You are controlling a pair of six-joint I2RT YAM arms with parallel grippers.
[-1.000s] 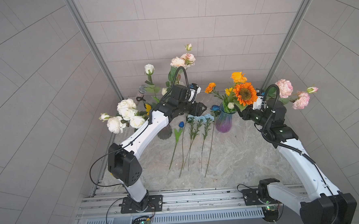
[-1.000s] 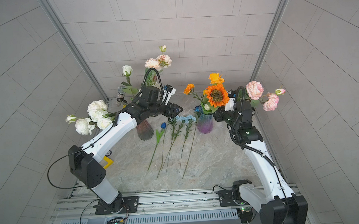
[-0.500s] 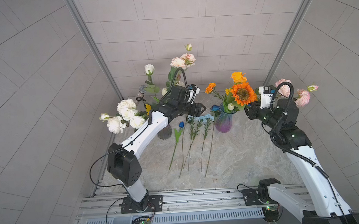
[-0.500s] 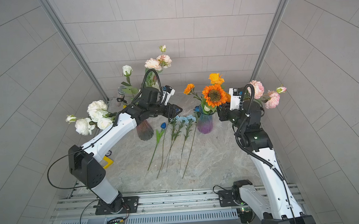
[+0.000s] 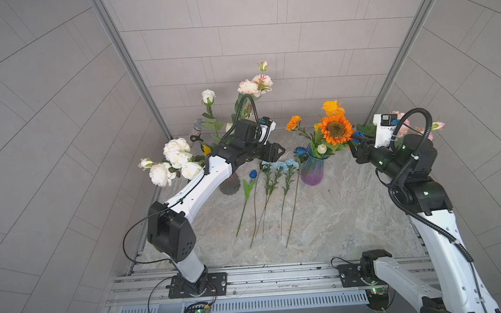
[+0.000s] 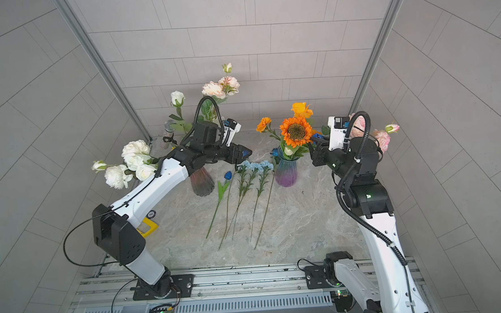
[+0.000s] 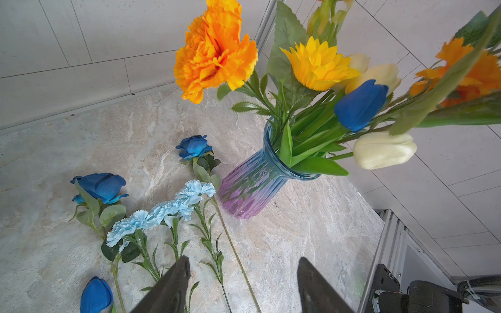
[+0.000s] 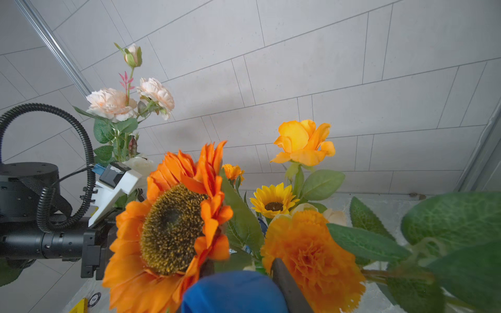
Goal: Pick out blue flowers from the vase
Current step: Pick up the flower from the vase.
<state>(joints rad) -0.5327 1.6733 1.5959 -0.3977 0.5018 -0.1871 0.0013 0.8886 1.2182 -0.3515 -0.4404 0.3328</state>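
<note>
The ribbed blue-purple vase [image 5: 312, 171] [image 6: 285, 174] [image 7: 252, 187] holds orange and yellow blooms, and a dark blue tulip [image 7: 360, 104] still stands among its stems. My right gripper [image 5: 353, 147] [image 8: 242, 267] hangs right of the bouquet, shut on another blue tulip bud [image 8: 233, 292] [image 5: 358, 133]. On the table left of the vase lie several blue flowers: a rose [image 5: 300, 151] [image 7: 193, 146], pale carnations [image 5: 279, 164] [image 7: 173, 208], a tulip [image 5: 253, 174] and a second rose [image 7: 100, 187]. My left gripper [image 5: 278, 152] [image 7: 242, 267] hovers open above their heads, holding nothing.
A darker vase [image 5: 229, 184] stands under my left forearm, with white roses [image 5: 175, 158] and peach blooms [image 5: 254, 85]. Pink flowers [image 5: 402, 125] stand behind my right wrist. A yellow object [image 6: 147, 227] lies by the left wall. The metal rail [image 5: 249, 275] bounds the front.
My right arm has drawn back rightward and upward from the vase, the blue tulip bud in its jaws. The left arm has shifted slightly to the left.
</note>
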